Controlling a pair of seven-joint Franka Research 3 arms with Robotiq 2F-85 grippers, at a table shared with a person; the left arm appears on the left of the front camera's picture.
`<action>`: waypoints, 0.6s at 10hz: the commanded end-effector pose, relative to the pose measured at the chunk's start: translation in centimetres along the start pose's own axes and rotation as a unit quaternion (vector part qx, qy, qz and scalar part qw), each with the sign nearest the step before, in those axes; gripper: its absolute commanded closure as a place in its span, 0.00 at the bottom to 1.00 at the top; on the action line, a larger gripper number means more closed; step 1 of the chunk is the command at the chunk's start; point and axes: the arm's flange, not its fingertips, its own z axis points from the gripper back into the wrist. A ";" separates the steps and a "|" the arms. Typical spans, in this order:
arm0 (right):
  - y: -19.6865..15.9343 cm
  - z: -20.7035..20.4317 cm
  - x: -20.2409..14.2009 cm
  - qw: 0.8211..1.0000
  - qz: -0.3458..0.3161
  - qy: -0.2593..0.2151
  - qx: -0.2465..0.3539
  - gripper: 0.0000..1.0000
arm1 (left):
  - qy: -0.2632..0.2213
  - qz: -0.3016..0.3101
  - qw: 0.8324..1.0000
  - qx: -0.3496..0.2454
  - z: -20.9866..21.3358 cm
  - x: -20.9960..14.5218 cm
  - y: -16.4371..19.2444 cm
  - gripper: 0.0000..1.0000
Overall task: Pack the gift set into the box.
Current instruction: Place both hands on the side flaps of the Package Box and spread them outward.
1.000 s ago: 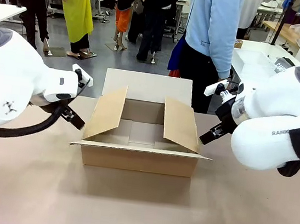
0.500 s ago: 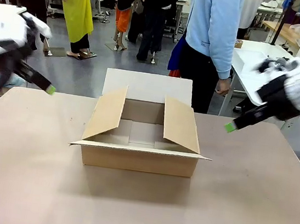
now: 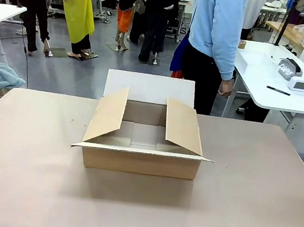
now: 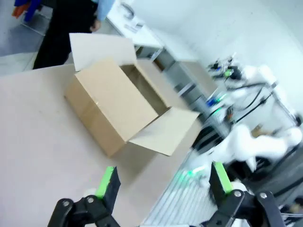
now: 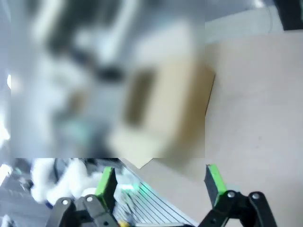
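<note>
This looks like a lab or workshop hall. Just beside the person's hand [image 3: 224, 89] stands a white worktable [image 3: 257, 81] with a pen [image 3: 278, 90] and a small white device [image 3: 302, 84]. Far beyond the hand, an open grey floor [image 3: 89, 77] runs past another white table [image 3: 0, 12]; nearer than the hand lies a broad brown tabletop [image 3: 139, 212].

We see a light brown desk [image 3: 250, 216] carrying one corrugated cardboard carton [image 3: 140, 162] at its middle, rear flap upright, side flaps slanted, front flap folded outward.
</note>
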 end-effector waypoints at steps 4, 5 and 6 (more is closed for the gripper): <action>0.0 0.0 0.0 1.000 0.000 0.000 0.000 0.00 | -0.052 0.064 0.996 -0.033 2.6 -2.0 2.9 0.00; 0.0 0.0 0.0 1.000 0.000 0.000 0.000 0.00 | -0.052 0.064 0.996 -0.033 2.6 -2.0 2.9 0.00; -1.0 0.0 -0.5 0.999 -0.032 -0.007 0.001 0.00 | -0.052 0.064 0.996 -0.033 2.6 -2.0 2.9 0.00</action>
